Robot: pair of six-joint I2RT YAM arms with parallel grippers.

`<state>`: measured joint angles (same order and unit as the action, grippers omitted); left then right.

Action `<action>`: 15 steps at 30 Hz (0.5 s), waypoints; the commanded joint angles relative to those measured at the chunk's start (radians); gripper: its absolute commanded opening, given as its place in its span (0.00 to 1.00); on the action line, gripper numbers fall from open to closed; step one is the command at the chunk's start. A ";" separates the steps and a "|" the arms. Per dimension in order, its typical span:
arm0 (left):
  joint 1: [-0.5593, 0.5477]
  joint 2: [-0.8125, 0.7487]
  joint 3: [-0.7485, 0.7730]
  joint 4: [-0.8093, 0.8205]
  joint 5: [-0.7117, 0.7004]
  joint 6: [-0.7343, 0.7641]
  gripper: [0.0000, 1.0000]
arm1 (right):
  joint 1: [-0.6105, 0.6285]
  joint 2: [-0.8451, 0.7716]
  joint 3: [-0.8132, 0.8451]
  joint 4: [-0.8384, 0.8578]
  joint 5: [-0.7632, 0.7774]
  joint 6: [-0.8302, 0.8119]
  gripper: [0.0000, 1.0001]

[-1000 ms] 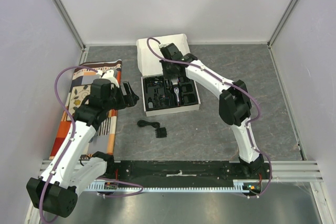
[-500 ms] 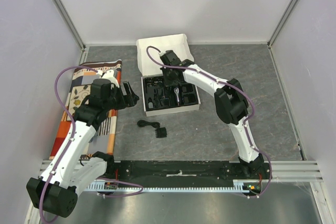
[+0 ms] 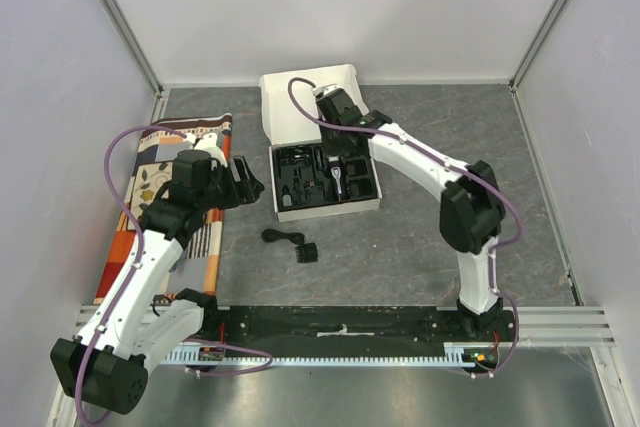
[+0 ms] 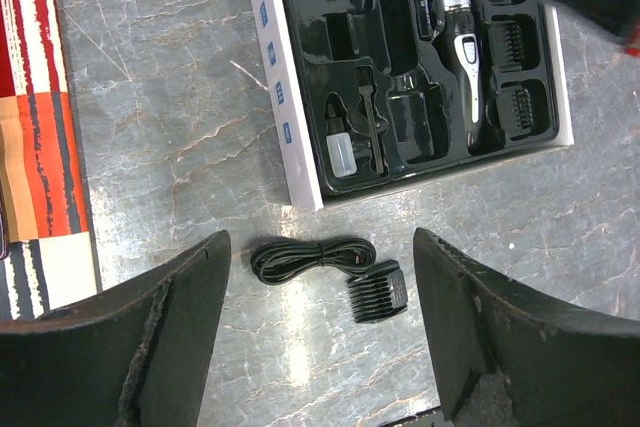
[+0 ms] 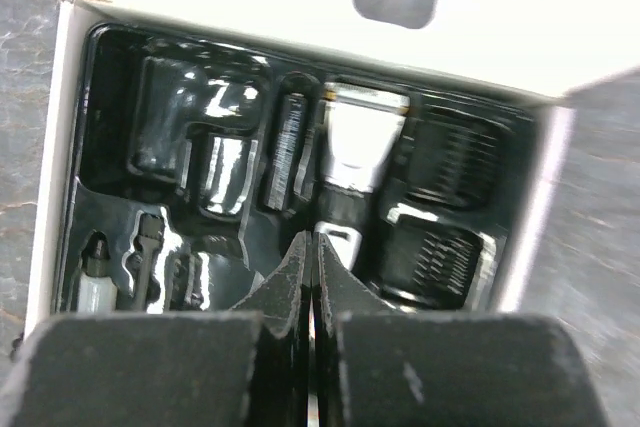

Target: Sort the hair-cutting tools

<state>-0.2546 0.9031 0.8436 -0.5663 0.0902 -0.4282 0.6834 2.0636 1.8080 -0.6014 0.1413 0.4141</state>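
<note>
Your right pincer is pressed together, gripping nothing. It points down into the black tray, with its tips just beside the upper body of the clipper. You can't tell from the blur whether they touch. The clipper lies in its moulded slot, silver head toward the box flap. 3 spare guards sit in slots along the tray's right side. The tray sits inside the white box on the desk.

Your left pincer is spread wide with nothing between its fingers, hovering above the desk near the box's left side. Below it, the coiled cable and the loose comb guard lie on the desk outside the box, guard touching the cable's end. The patterned cloth is off to the left, well apart from both.
</note>
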 commanded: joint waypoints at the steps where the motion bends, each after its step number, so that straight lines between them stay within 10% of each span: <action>1: 0.002 0.017 -0.008 0.045 0.046 0.034 0.77 | 0.092 -0.236 -0.114 0.071 0.326 -0.089 0.00; 5: -0.018 0.057 0.000 0.043 0.071 0.061 0.71 | 0.142 -0.431 -0.394 0.208 0.439 -0.092 0.13; 15: -0.313 0.152 0.022 -0.067 -0.162 0.062 0.68 | 0.131 -0.612 -0.760 0.298 0.141 -0.028 0.22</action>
<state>-0.5274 1.0557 0.8471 -0.5961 0.0265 -0.3767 0.8116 1.5116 1.1439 -0.3508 0.3862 0.3584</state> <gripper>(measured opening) 0.686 0.205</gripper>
